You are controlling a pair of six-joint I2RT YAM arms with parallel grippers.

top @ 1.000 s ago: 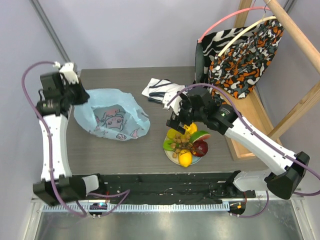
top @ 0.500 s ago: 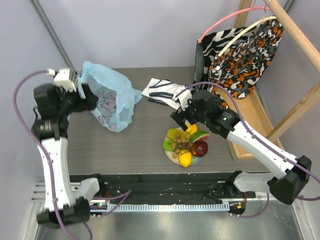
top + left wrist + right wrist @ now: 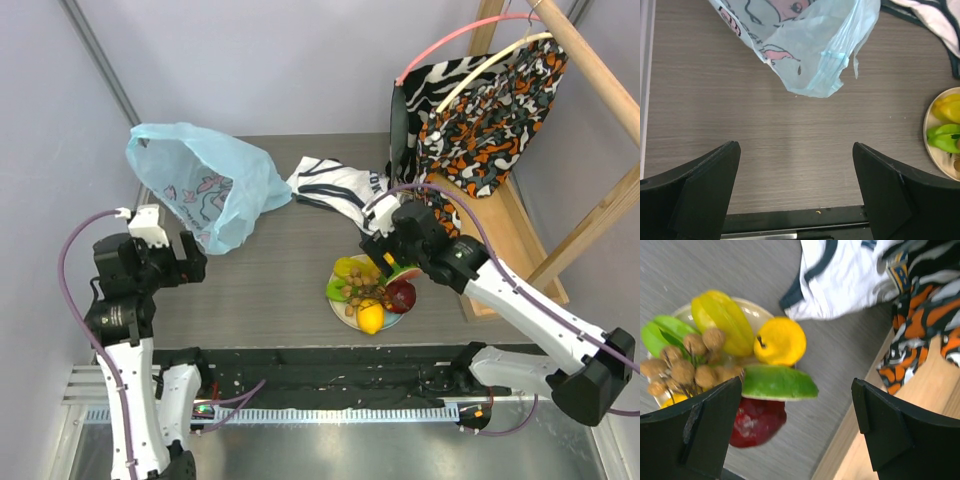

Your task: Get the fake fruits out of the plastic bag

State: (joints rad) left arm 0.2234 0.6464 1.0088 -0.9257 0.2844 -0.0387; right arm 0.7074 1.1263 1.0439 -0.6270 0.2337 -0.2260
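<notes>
The light-blue plastic bag [image 3: 205, 180] with pink prints is puffed up at the back left of the table, with no gripper on it. In the left wrist view its lower end [image 3: 807, 55] hangs ahead of my left gripper [image 3: 794, 150], which is open over bare tabletop. From above, the left gripper [image 3: 188, 262] is just in front of the bag. The fake fruits [image 3: 372, 292] lie heaped on a small plate [image 3: 338, 306]: yellow starfruit [image 3: 722, 320], orange fruit [image 3: 781, 340], watermelon slice [image 3: 777, 382], red apple [image 3: 757, 422], longans [image 3: 687, 367]. My right gripper [image 3: 385, 262] hovers open over them, holding nothing.
A white shirt with dark lettering [image 3: 335, 185] lies behind the plate. Patterned clothes [image 3: 480, 110] hang on a wooden rack [image 3: 520, 240] at the right. A black rail [image 3: 330, 375] runs along the near table edge.
My left gripper has opened and let go of the bag, then pulled back toward the near edge. The bag has swung up and back to the left. The right gripper shifted slightly over the plate.
</notes>
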